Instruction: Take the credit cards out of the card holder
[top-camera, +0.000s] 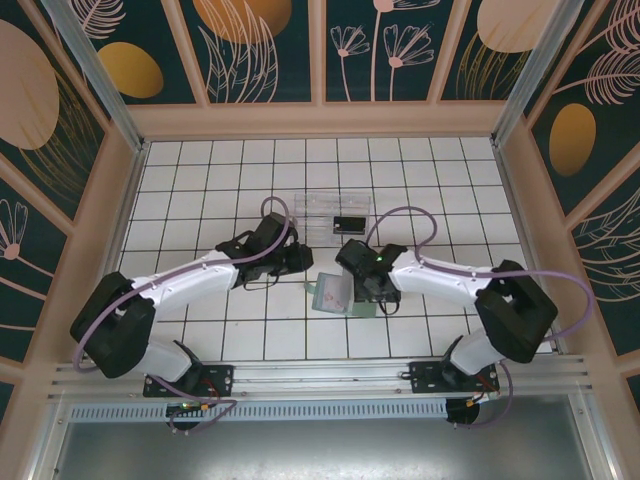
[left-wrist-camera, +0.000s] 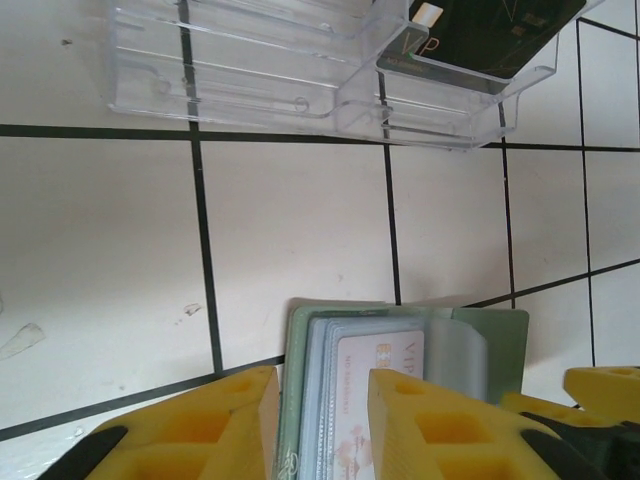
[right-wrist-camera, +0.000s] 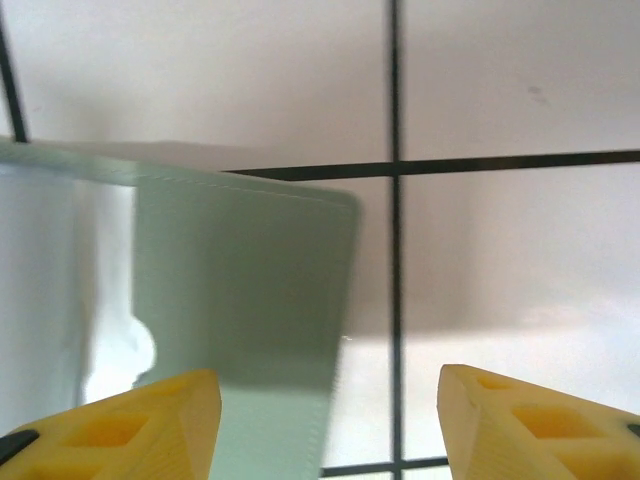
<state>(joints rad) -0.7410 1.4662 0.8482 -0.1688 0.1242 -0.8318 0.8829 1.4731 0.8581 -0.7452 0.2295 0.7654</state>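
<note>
Left jaws, narrowly apart and gripping nothing, hover over the holder's (left-wrist-camera: 470, 335) left pockets, where the pale card (left-wrist-camera: 378, 395) sits. Closing here could pinch pocket and card together and drag the holder. It lies open mid-tabletop (top-camera: 200, 180), just short of the tray (top-camera: 315, 205) with the black card (top-camera: 349, 222). Right jaws gape empty across its right flap edge; uneven pressure may let it fold. Bare tiles all round.

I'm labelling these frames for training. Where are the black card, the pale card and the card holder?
black card (left-wrist-camera: 495, 35): left wrist view, its dark face.
pale card (left-wrist-camera: 380, 350): left wrist view, its printed upper face.
card holder (left-wrist-camera: 508, 345): left wrist view, its green cover's right part.
</note>
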